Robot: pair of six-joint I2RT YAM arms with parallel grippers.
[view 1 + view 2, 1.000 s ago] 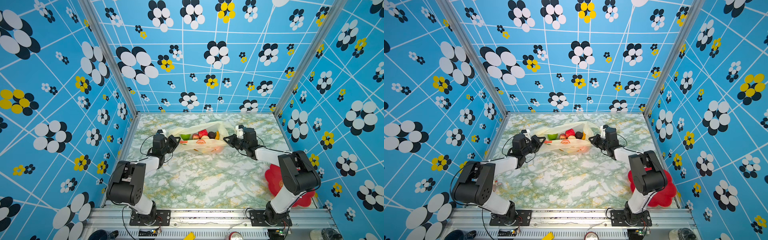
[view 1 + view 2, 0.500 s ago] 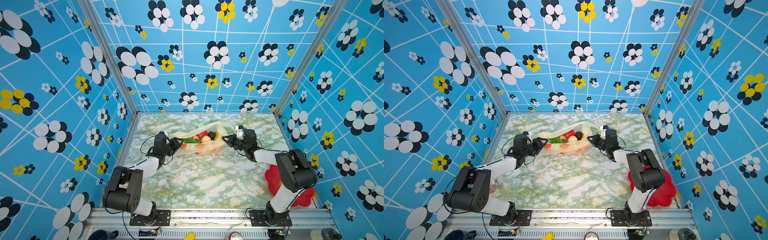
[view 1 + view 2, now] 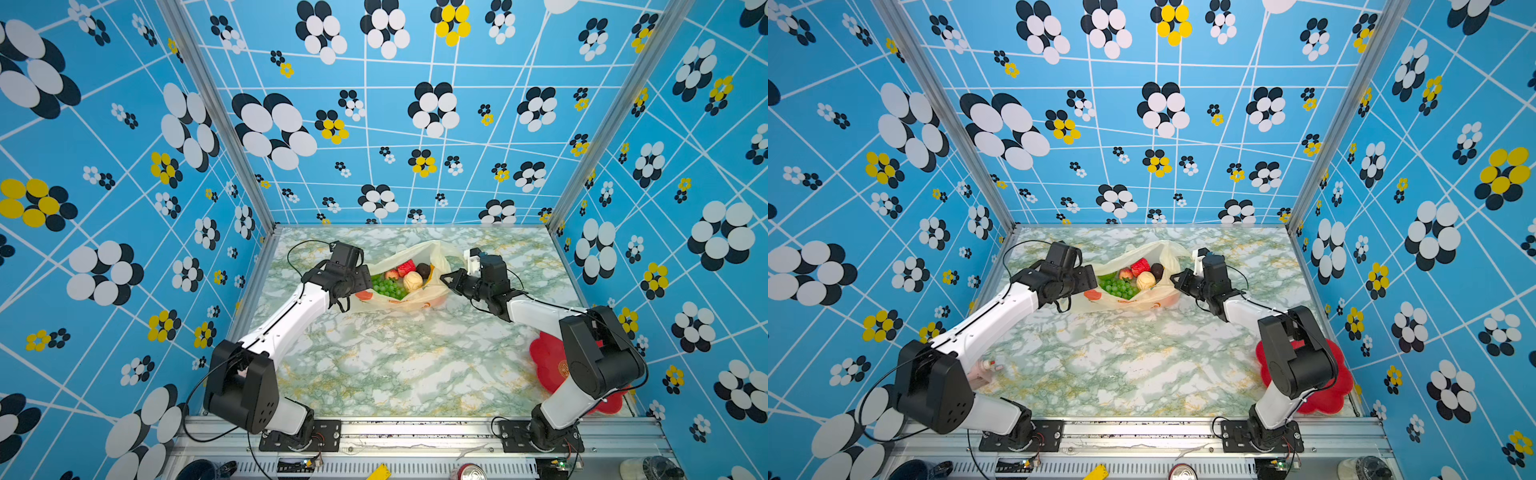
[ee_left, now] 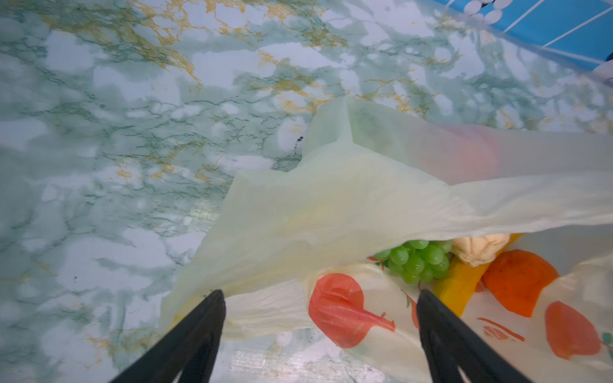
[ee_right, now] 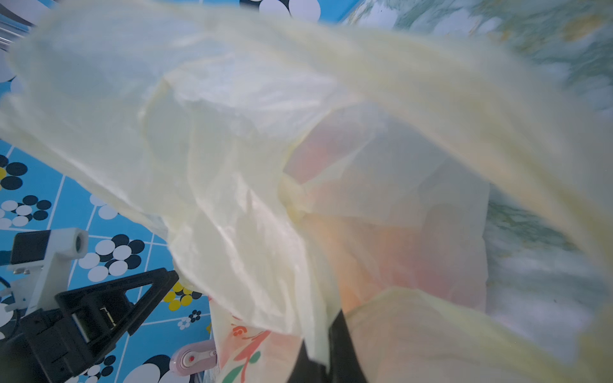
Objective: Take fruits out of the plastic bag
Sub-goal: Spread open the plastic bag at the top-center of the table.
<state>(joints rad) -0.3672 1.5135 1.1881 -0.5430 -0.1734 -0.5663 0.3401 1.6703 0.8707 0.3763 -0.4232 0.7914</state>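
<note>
The pale-yellow plastic bag [image 3: 415,302] [image 3: 1133,305] lies at the back middle of the marble table, its mouth facing up. Fruits show inside: a green grape bunch [image 3: 388,287] [image 4: 416,260], a red strawberry [image 3: 406,268], a cream piece [image 3: 412,281] [image 4: 479,247], a dark purple piece [image 3: 423,270], a yellow banana [image 4: 459,288] and an orange [image 4: 519,280]. My left gripper [image 3: 365,283] [image 4: 320,298] stands open at the bag's left rim, the loose film lying between its fingers. My right gripper [image 3: 444,279] [image 5: 326,335] is shut on the bag's right handle.
A red flower-shaped plate [image 3: 548,361] [image 3: 1325,390] lies at the front right, partly under the right arm. A small pink and white object [image 3: 986,368] rests by the left arm's base. Blue patterned walls [image 3: 415,145] close in three sides.
My left gripper has opened and let go of the bag's left rim. The bag has slackened and settled onto the table, grapes now showing. The right gripper keeps its hold.
</note>
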